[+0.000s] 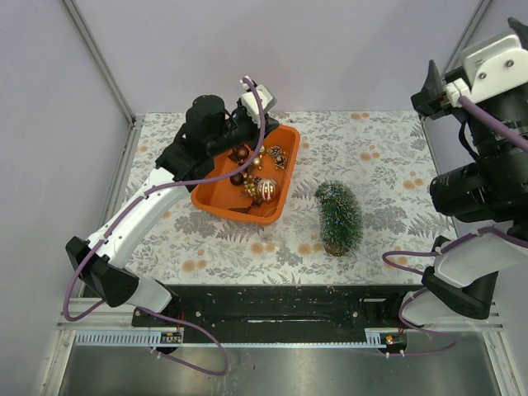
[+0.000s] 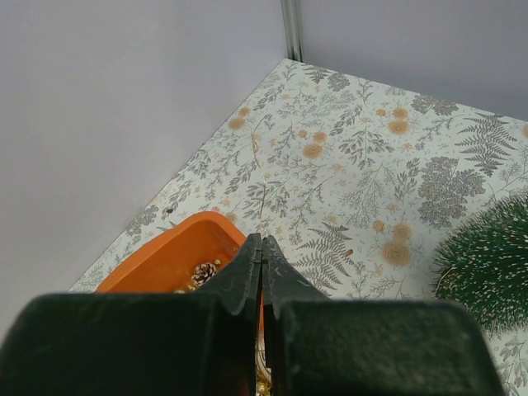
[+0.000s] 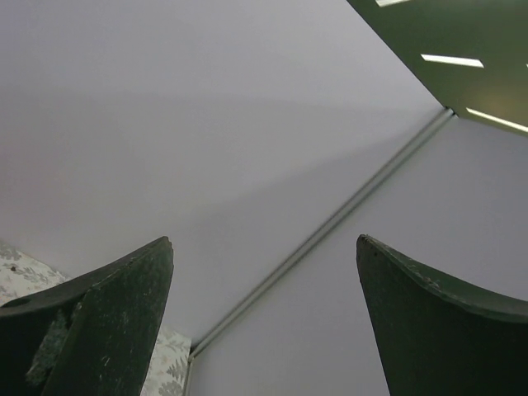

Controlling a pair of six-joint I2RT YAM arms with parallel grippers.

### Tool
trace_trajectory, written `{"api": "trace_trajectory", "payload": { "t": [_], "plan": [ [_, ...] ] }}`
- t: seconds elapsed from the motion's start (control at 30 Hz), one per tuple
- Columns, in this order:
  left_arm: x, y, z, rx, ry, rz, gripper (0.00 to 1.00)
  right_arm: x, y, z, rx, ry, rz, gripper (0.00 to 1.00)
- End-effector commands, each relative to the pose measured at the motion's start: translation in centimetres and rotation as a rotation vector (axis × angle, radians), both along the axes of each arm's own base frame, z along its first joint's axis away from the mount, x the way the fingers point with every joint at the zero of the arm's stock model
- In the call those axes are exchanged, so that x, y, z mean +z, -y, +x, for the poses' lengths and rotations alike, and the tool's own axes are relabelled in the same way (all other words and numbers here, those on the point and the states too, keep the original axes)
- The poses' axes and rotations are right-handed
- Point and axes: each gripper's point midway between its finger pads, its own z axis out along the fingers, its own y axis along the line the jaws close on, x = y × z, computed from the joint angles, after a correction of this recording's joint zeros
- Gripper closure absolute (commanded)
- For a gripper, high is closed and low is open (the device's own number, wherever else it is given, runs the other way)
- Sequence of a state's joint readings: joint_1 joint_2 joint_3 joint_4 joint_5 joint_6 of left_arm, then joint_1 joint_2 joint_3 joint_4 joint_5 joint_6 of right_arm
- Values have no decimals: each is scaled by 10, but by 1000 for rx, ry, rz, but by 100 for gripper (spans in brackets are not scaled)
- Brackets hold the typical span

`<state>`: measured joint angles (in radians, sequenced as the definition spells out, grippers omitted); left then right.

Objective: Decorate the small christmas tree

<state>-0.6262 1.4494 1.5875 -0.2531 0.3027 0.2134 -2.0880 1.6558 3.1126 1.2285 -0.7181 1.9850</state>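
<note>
Pale lilac-grey walls enclose the cell on three sides, joined by slim metal frame posts. The right wrist view catches a dark ceiling with strip lights. The table wears a cloth printed with grey ferns and orange blossoms.

The orange tub sits left of the table's centre, angled on the cloth. The small christmas tree is just to the right of the tub, apart from it, its brown base toward the near edge. Gold and brown baubles lie inside the tub, with a pine cone.

The left gripper hangs over the tub with its fingers pressed together, nothing visible between the tips. The right gripper is raised far to the right of the tub, fingers spread wide and empty.
</note>
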Motion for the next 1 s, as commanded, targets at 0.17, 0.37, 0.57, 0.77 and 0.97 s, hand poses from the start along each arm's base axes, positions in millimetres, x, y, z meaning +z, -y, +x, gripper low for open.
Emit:
{"api": "trace_trajectory", "payload": {
  "t": [0.17, 0.37, 0.57, 0.77, 0.97],
  "plan": [
    [35, 5, -18, -32, 87, -62, 100, -28, 70, 1, -205, -117, 844, 1],
    [34, 7, -29, -53, 106, -48, 100, -53, -11, -4, 22, -319, 745, 1],
    [41, 7, -31, -56, 118, -61, 100, -56, -73, -47, 259, -486, 792, 1],
    [43, 5, -35, -56, 125, -52, 100, -66, -122, -100, 384, -635, 805, 0],
    [41, 3, -35, -55, 146, -49, 100, -72, -143, -177, 550, -912, 881, 1]
  ]
}}
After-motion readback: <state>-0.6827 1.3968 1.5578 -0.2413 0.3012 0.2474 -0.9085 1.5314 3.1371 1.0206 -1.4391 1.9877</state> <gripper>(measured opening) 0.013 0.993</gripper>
